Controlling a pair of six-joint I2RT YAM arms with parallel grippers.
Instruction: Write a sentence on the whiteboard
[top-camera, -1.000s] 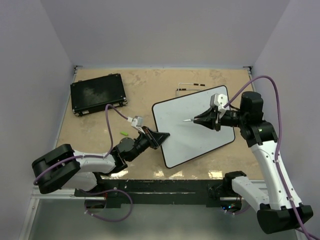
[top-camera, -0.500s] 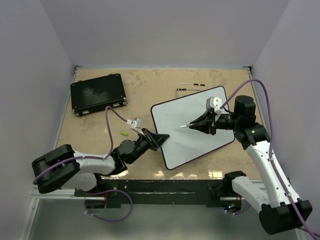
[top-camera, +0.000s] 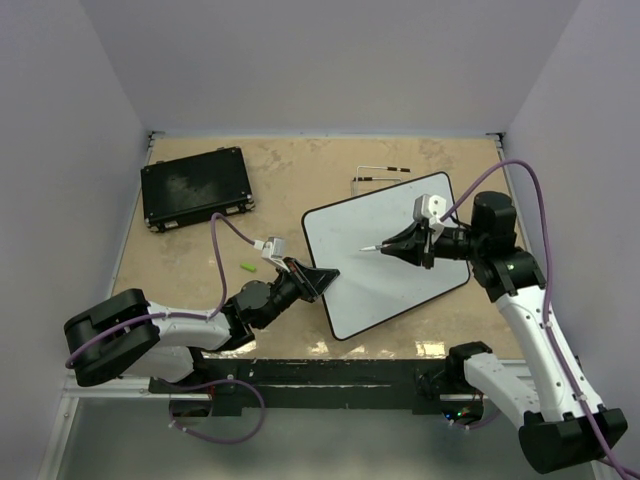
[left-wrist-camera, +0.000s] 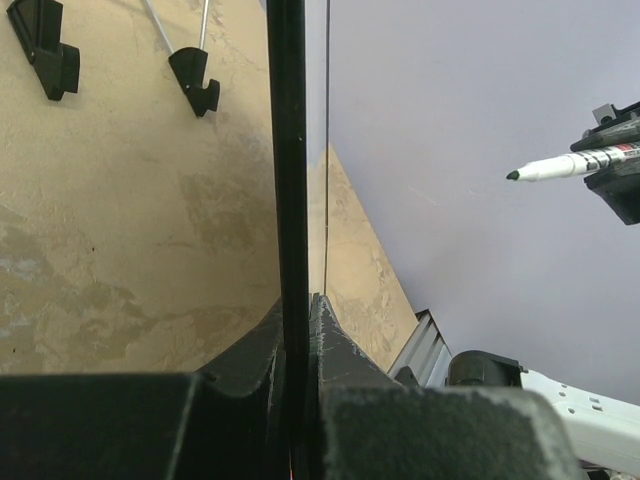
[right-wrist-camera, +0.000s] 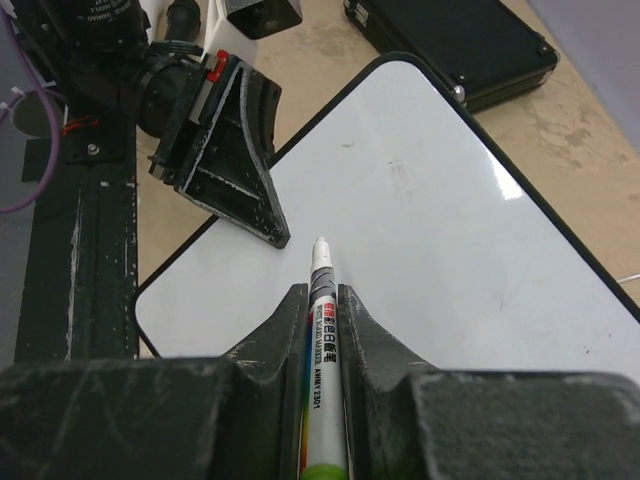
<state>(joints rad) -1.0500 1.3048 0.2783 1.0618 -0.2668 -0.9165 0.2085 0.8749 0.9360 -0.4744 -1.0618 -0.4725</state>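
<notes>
Shifted slightly leftward since a second ago, the white marker pen (top-camera: 375, 246) is gripped firmly by the right gripper (top-camera: 400, 244), its tip held over the large glossy white whiteboard (top-camera: 390, 285). The board's near-left edge is clamped by the left gripper (top-camera: 322, 275). Farther back, a flat black rectangular case (top-camera: 194, 186) is seen on the tan table (top-camera: 300, 170).

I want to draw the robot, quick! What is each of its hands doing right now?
Left gripper: closed, clamping the whiteboard by its edge.
Right gripper: closed, holding a marker.
</notes>
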